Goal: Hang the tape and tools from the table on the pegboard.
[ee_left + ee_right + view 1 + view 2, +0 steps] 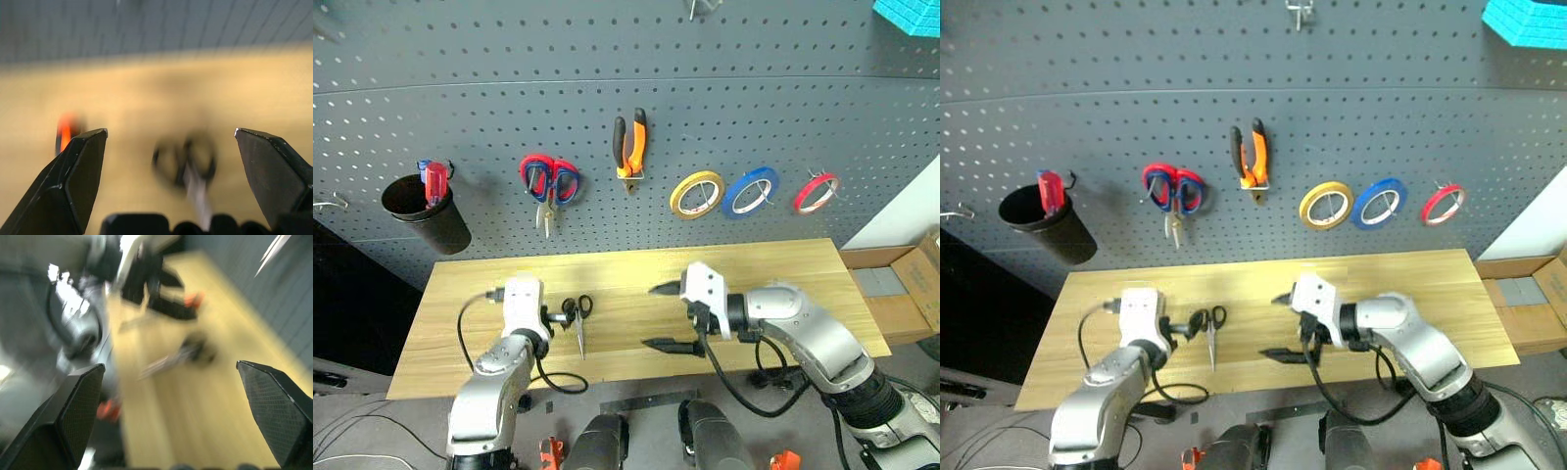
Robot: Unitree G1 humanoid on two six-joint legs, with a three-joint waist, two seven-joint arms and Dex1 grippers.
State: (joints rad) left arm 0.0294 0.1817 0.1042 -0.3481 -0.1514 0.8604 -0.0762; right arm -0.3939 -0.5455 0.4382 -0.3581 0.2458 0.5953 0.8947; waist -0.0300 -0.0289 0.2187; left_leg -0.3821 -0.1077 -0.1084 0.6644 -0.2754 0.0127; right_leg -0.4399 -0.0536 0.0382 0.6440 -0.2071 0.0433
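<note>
The red tape [816, 193] hangs on a hook of the pegboard [754, 88] at the right. Further left on the board hang the orange-and-black pliers [629, 145]. The small black-handled scissors [578, 315] lie on the table [783, 274], left of centre, with the blades pointing at me. My left gripper [169, 132] hovers open just left of them; its wrist view shows them blurred between its fingers. In that view a blurred orange handle [65, 133], seemingly the screwdriver, lies beside them. Over the table's middle my right gripper [658, 316] is open and empty, pointing left.
A black cup [423, 211] holding a red-handled tool [435, 181] hangs at the board's left. Red-and-blue scissors [548, 181], a yellow roll [696, 194] and a blue roll [750, 191] also hang there. Cardboard boxes [911, 284] stand past the table's right end.
</note>
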